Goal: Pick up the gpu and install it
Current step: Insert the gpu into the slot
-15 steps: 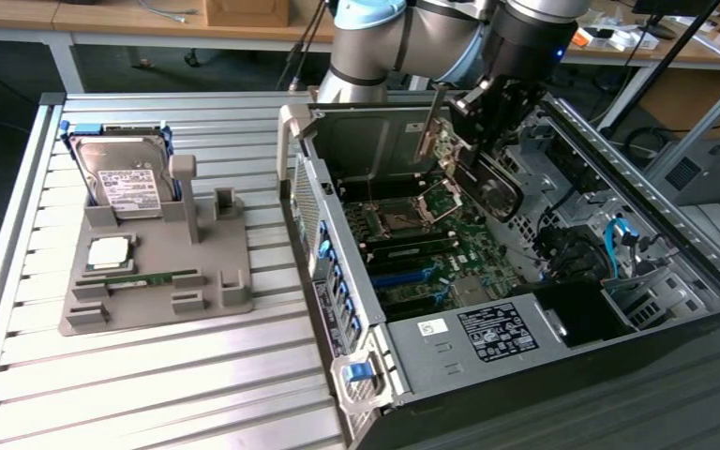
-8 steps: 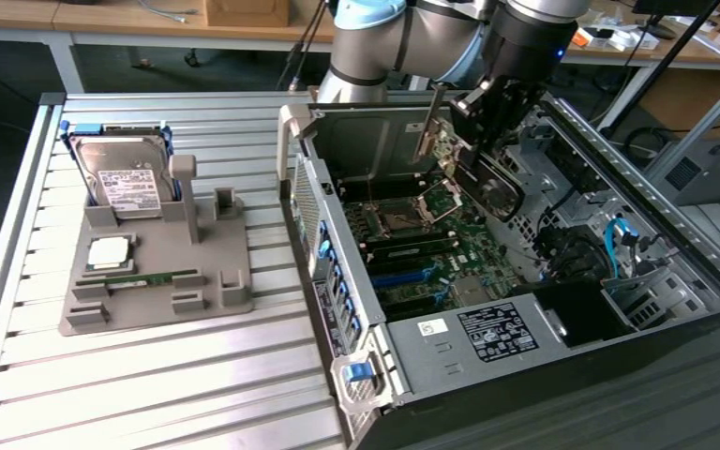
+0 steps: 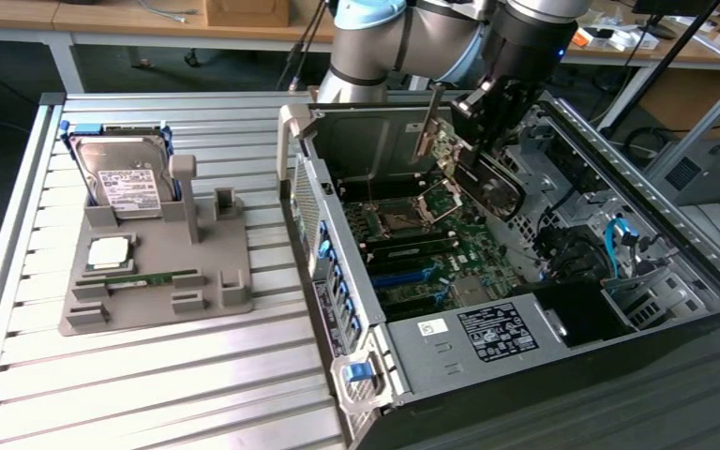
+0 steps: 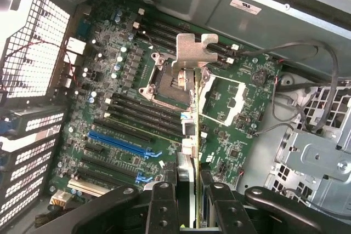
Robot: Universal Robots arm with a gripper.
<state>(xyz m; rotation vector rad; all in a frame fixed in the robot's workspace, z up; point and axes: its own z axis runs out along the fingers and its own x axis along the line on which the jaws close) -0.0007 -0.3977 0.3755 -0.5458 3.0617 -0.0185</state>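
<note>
Gripper above motherboard, jaws partway in, clamped on both faces of gpu. Card on edge and tilted over the motherboard, not seated in any slot, open air along its lower edge. Silver bracket upright, near case wall at the motherboard's far edge. From the wrist: edge-on, thin line running alongside CPU socket, well apart from blue slot. Case side open over the motherboard. Hard drive outside, well apart.
</note>
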